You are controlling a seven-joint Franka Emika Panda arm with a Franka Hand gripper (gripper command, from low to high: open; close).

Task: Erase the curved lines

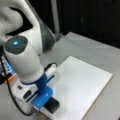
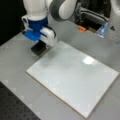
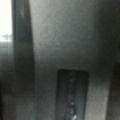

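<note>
In both front views my gripper (image 1: 47, 101) (image 2: 39, 44), under its blue mount, is closed on the black eraser block (image 1: 53, 106) (image 2: 37, 50). The block is held at one edge of the white board (image 1: 82, 85) (image 2: 72, 77), at a front view's bottom left and at a front view's top left. Up close in the wrist view, a dark rectangle, probably the eraser (image 3: 72, 96), fills the lower middle over grey surface. The curve lines do not show on the board, whose face looks plain white with a glare spot (image 2: 88, 60).
The board lies on a grey table (image 1: 82, 45) (image 2: 15, 62). The arm's white base and cables stand behind, with an orange part (image 2: 82, 28) (image 1: 10, 78) and a blue part (image 2: 102, 28). A black perforated surface (image 2: 15, 110) borders the table.
</note>
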